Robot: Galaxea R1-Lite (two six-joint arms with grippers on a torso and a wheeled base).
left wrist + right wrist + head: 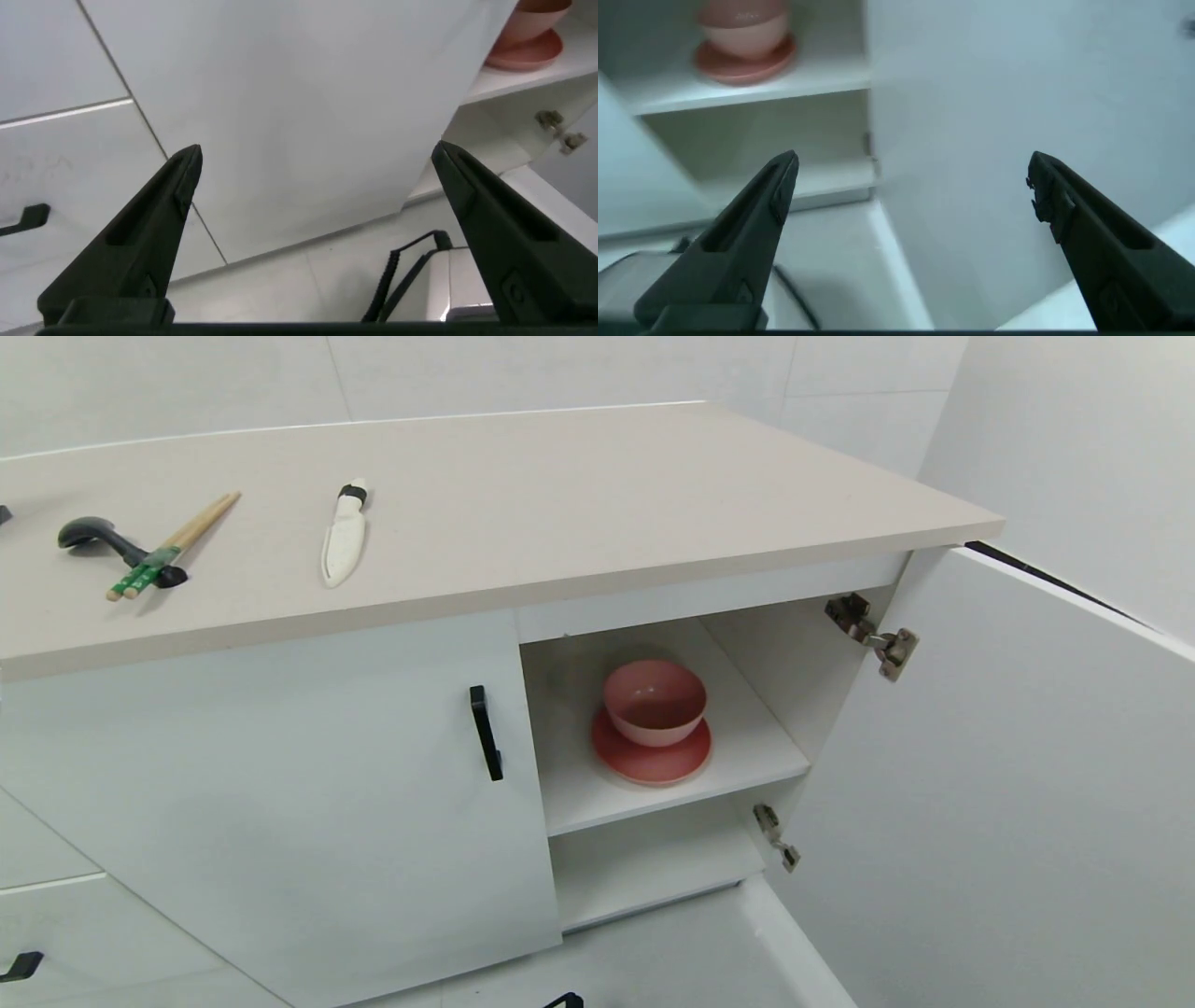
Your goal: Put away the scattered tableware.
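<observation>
Left gripper [313,182]: fingers spread wide, holding nothing, low down in front of closed cupboard door [280,784]. Right gripper [910,187]: fingers spread wide, holding nothing, low down before open side of cupboard. Right door [990,784] swung wide open. Inside, pink bowl [653,700] sits on red plate [651,763], both on upper shelf [747,747]. Up on countertop [579,495], far left: black spoon [93,537] with chopsticks [173,546] lying across its handle. White knife [344,537] lies flat to right of them, not touching.
</observation>
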